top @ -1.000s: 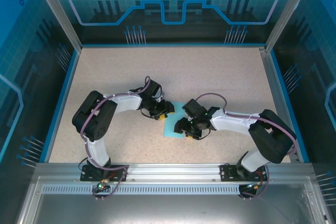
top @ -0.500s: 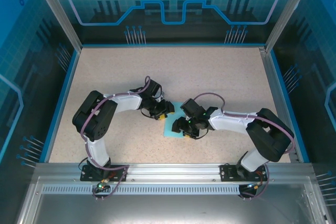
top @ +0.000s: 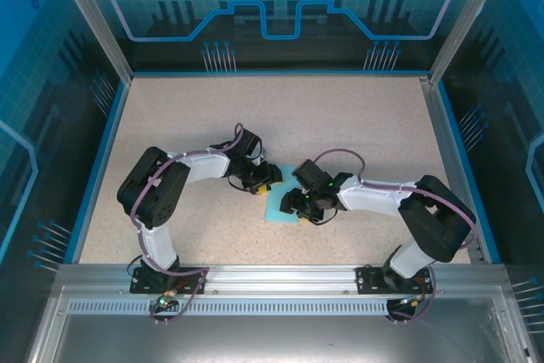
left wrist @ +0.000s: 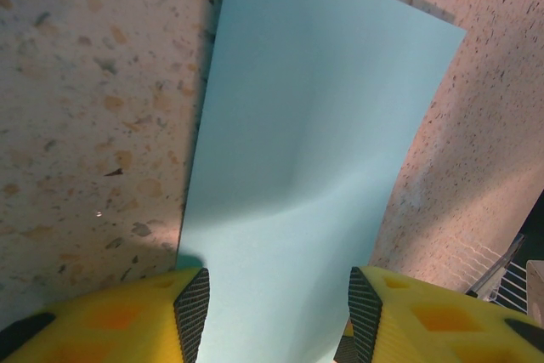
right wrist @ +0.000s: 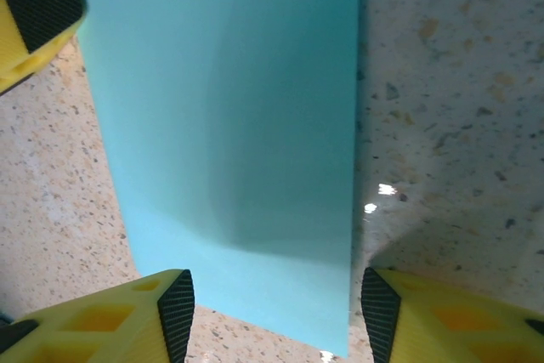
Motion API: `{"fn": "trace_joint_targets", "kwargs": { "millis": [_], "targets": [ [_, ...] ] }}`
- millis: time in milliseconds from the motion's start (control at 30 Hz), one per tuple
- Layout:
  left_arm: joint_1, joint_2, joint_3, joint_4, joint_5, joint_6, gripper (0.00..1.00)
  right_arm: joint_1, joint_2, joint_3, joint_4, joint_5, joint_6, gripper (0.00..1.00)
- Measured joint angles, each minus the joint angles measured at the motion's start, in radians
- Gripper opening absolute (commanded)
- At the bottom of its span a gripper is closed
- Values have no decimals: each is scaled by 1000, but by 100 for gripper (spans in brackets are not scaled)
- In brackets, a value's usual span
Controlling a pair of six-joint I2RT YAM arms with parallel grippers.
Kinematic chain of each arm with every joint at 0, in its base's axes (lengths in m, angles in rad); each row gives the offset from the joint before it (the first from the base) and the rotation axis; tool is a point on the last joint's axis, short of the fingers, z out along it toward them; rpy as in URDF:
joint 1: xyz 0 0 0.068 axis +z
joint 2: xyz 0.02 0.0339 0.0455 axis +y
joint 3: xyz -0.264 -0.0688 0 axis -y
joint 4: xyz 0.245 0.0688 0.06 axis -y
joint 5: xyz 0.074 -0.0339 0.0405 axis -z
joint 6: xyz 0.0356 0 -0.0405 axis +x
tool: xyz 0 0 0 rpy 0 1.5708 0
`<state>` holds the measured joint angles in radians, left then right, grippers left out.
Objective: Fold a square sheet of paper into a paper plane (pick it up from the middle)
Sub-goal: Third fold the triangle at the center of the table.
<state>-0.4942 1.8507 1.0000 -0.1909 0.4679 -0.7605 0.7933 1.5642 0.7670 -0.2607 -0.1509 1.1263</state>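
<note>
Top view bright, even, sharp; blue cast off the walls (top: 51, 125); wrist views close, soft; yellow fingers (left wrist: 102, 320) blurred at bottom edge; soft shadow band across paper (right wrist: 229, 125); small glare specks on table (right wrist: 442, 82) beside it.

the paper (top: 277, 208) is a thin, plain light-blue sheet on the speckled table (top: 357, 125), about midway across and a little toward the near edge. from above, part of it is covered, and what shows is a slightly turned patch with straight edges. close up it looks like a long strip with crisp corners. it is not quite flat: a soft bulge crosses it, and one long edge casts a dark shadow on the table.
</note>
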Motion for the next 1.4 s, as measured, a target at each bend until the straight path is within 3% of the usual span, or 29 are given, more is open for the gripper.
{"fn": "trace_joint_targets", "kwargs": {
  "millis": [467,600,700,967,1400],
  "targets": [
    [0,0,0,0,0,0,51,1,-11,-51,103,-88,46,52],
    [0,0,0,0,0,0,51,4,-40,-71,105,-82,74,42],
    [0,0,0,0,0,0,51,6,-74,-81,105,-66,91,28],
    [0,0,0,0,0,0,51,6,-124,-99,115,-41,149,9],
    [0,-4,0,0,1,0,51,6,-23,-21,162,-32,141,7]
  ]
}}
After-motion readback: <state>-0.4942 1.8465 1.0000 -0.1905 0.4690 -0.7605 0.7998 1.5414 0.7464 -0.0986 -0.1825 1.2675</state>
